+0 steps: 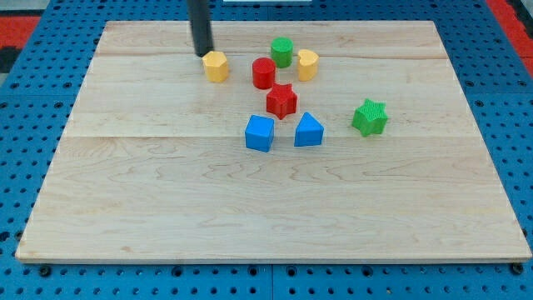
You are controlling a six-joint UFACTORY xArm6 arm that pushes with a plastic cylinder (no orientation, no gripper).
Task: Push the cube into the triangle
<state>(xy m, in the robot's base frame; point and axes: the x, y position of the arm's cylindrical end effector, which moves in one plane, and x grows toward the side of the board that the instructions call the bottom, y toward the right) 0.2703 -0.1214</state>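
A blue cube (259,133) sits near the board's middle. A blue triangle block (308,131) lies just to its right, with a small gap between them. My tip (202,55) is near the view's top, touching or almost touching the upper left side of a yellow hexagon block (216,67). The tip is well up and to the left of the blue cube.
A red cylinder (264,72), a green cylinder (281,52) and a yellow rounded block (307,64) cluster at the top middle. A red star (281,101) lies just above the cube and triangle. A green star (370,117) sits to the right. The wooden board (125,208) lies on a blue pegboard.
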